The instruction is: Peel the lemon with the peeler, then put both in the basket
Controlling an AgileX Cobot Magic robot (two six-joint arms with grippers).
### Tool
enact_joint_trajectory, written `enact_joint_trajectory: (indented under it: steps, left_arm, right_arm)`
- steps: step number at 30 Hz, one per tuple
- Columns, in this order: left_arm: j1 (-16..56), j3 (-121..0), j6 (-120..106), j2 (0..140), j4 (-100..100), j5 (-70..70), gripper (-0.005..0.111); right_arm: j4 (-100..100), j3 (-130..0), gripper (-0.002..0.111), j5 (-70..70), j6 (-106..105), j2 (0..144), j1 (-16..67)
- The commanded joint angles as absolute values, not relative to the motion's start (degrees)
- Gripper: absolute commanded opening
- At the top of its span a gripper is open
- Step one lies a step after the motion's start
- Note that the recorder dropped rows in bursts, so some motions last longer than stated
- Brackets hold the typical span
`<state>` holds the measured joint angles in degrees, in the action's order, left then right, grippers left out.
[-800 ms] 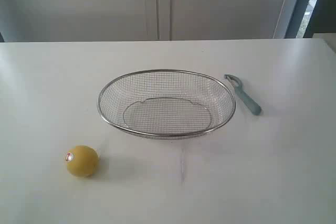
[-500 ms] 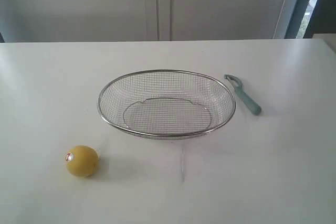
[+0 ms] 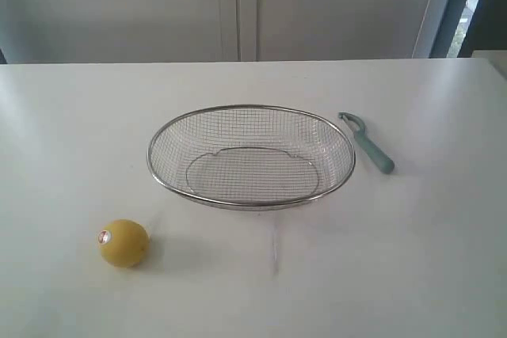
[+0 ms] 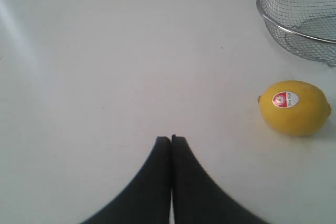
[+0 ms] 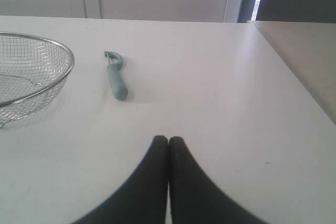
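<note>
Left tool point(image 4: 171, 139) points out across the bench point(image 3: 396, 259), closed and empty, with the lemon point(image 4: 294, 107) ahead beside the basket point(image 4: 299, 9). Right tool point(image 5: 168, 139), also closed and empty, faces the peeler point(image 5: 116, 77).

peeler point(image 5: 116, 77) beside basket point(image 5: 62, 80) (right gripper point(image 5: 168, 141) closed).

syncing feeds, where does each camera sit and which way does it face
exterior: off the arms, above the table, facing basket, lemon, peeler; no robot part shows
left wrist: behind the shut left claw, facing lemon and basket
right wrist: behind the shut right claw, facing peeler and basket
shared: all see the basket
</note>
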<state>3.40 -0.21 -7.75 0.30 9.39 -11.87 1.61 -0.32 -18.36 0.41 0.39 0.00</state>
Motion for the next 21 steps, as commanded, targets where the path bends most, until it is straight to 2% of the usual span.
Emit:
enact_joint_trajectory:
  steps: [1, 11, 21]
  left_arm:
    - [3.3, 0.0, -7.7, 0.0, 9.4, -12.1, 0.0]
    - [3.3, 0.0, -7.7, 0.0, 9.4, -12.1, 0.0]
    - [3.3, 0.0, -7.7, 0.0, 9.4, -12.1, 0.0]
  right_arm:
    - [1.7, 0.0, 0.0, -17.9, 0.4, 0.0, 0.0]
    - [2.3, 0.0, 0.0, -17.0, 0.0, 0.0, 0.0]
    - [2.3, 0.0, 0.0, -3.8, 0.0, 0.0, 0.0]
